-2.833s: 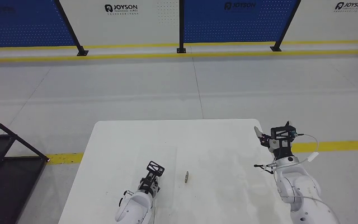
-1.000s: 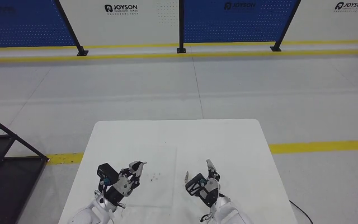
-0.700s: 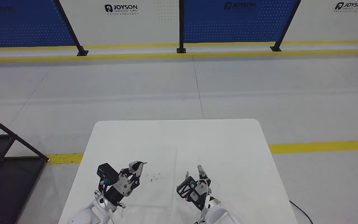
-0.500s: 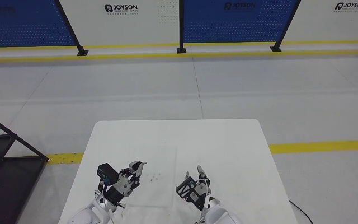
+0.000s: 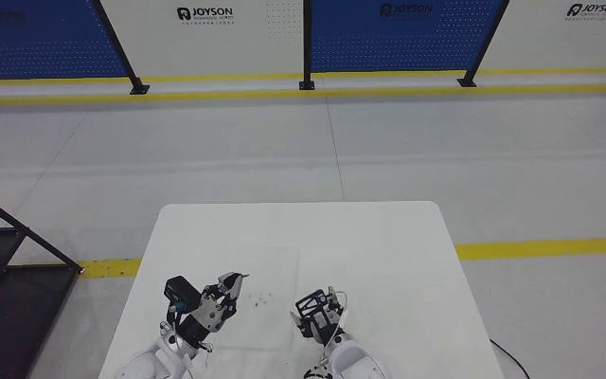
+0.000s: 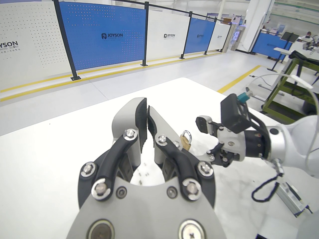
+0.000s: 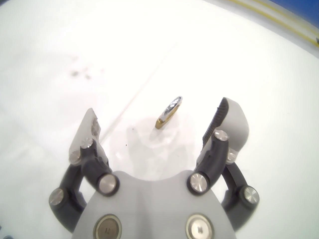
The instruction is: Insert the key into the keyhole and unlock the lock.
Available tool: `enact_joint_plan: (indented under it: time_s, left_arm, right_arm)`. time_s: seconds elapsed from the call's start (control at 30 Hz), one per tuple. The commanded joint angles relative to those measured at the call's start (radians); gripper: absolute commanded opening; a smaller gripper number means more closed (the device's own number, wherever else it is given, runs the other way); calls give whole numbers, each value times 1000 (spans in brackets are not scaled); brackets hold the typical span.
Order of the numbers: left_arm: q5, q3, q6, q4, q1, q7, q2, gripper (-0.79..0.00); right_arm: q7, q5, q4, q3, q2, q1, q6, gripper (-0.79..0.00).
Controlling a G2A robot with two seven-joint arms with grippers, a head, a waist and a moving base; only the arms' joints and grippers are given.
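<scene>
Padlock framed, key waiting: the right gripper [image 7: 157, 110] hangs low over the white table [image 5: 379, 237] with its 2 fingers spread wide, and the small brass lock [image 7: 169, 113] sits between them, about level with the fingertips and nearer 1 finger than the other. The lock stands on edge, shackle up. Its flat faces turn toward the 2 pads and its thin edge points back at the wrist, so a straight squeeze would likely catch it across the broad sides. The keyhole cannot be made out.

The left gripper [image 6: 147, 115] sits raised well off to the left of the lock, on the side away from the right arm, with its fingers pressed together. A thin sliver juts from the tips in the top view and looks to be the key [image 5: 242, 277], though it is too small to be sure.

The right arm is plainly the nearer to the lock and seems placed to grip it first. The key would then have to come across from the left, lined up with whichever face carries the hole.
</scene>
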Motion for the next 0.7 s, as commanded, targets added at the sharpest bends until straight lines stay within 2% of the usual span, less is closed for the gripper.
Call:
enact_joint_plan:
  time_s: [0.0,0.03,0.07,0.1,0.23,0.67]
  left_arm:
    - [0,0,0,0,0,0,0,-785]
    - [0,0,0,0,0,0,0,-785]
    - [0,0,0,0,0,0,0,-785]
    - [0,0,0,0,0,0,0,-785]
    - [0,0,0,0,0,0,0,-785]
    - [0,0,0,0,0,0,0,-785]
  right_arm:
    - [-11,24,25,-13,-11,10,54,-114]
    - [-15,35,36,-18,-15,15,57,-314]
    - [-21,43,48,-20,-18,18,64,-400]
    - [-24,52,60,-20,-21,20,73,-428]
    - [-39,69,84,-23,-29,25,83,-474]
    - [-40,118,124,-7,-44,44,69,-465]
